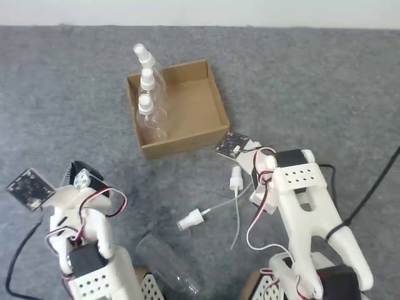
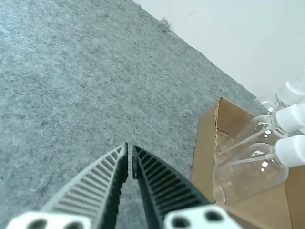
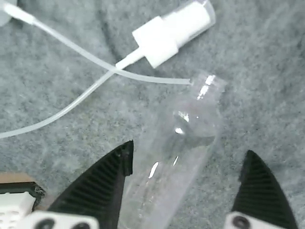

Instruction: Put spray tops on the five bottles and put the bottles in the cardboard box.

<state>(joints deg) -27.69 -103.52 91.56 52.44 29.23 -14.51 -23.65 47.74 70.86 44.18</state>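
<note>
Three clear bottles [image 1: 152, 106] with white spray tops stand along one side of the cardboard box [image 1: 200, 134]; they are also in the left wrist view as bottles [image 2: 259, 162] inside the box [image 2: 207, 143]. My left gripper [image 2: 128, 149] is shut on nothing above bare carpet, short of the box. My right gripper [image 3: 189, 149] is open, its fingers on either side of an uncapped bottle [image 3: 200, 114] lying on the carpet, without touching it. A loose spray top [image 3: 171, 33] lies just past that bottle's mouth. Another uncapped bottle [image 1: 165, 262] lies between the arms.
Two loose spray tops [image 1: 236, 178] [image 1: 192, 219] lie on the grey carpet in front of the box, their thin tubes [image 1: 236, 215] crossing. The right arm [image 1: 300, 194] stands over the carpet beside them. A pale wall [image 2: 238, 33] runs behind the box.
</note>
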